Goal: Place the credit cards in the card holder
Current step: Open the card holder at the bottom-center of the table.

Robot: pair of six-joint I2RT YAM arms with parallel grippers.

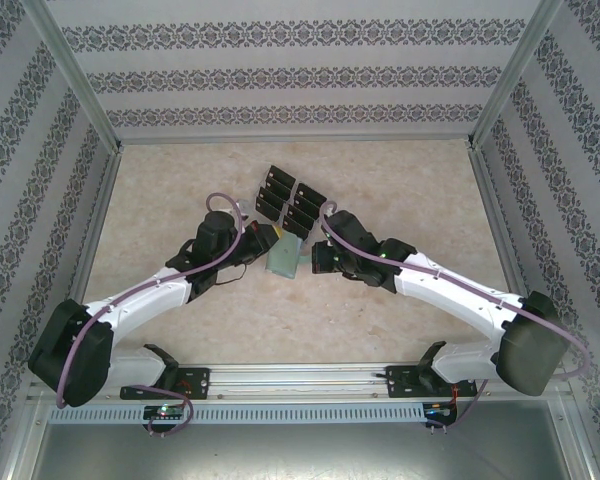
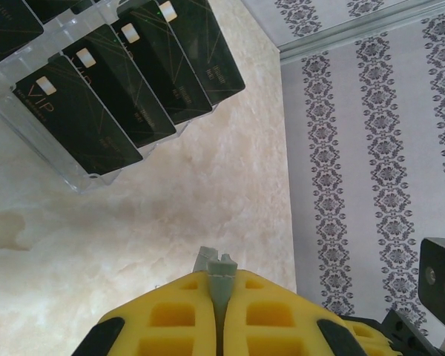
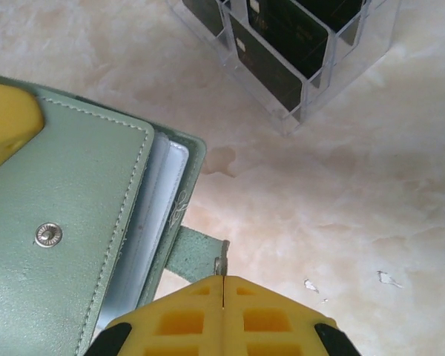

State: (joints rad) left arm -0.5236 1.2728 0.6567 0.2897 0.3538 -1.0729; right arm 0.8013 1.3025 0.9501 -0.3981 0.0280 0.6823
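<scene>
While the left gripper [image 2: 219, 285] is pressed shut on one edge of the card holder [image 3: 67, 222], the right gripper [image 3: 222, 288] pinches its closing tab [image 3: 196, 252] over the desk [image 3: 341, 200]. The credit cards [image 2: 89, 119] stand in a clear rack [image 2: 59, 167] just beyond.

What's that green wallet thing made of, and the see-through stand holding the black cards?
The card holder looks like soft matte leather or imitation leather: stitched edges and a metal-looking snap. The stand seems to be clear hard plastic, probably acrylic: glossy, see-through walls.
</scene>
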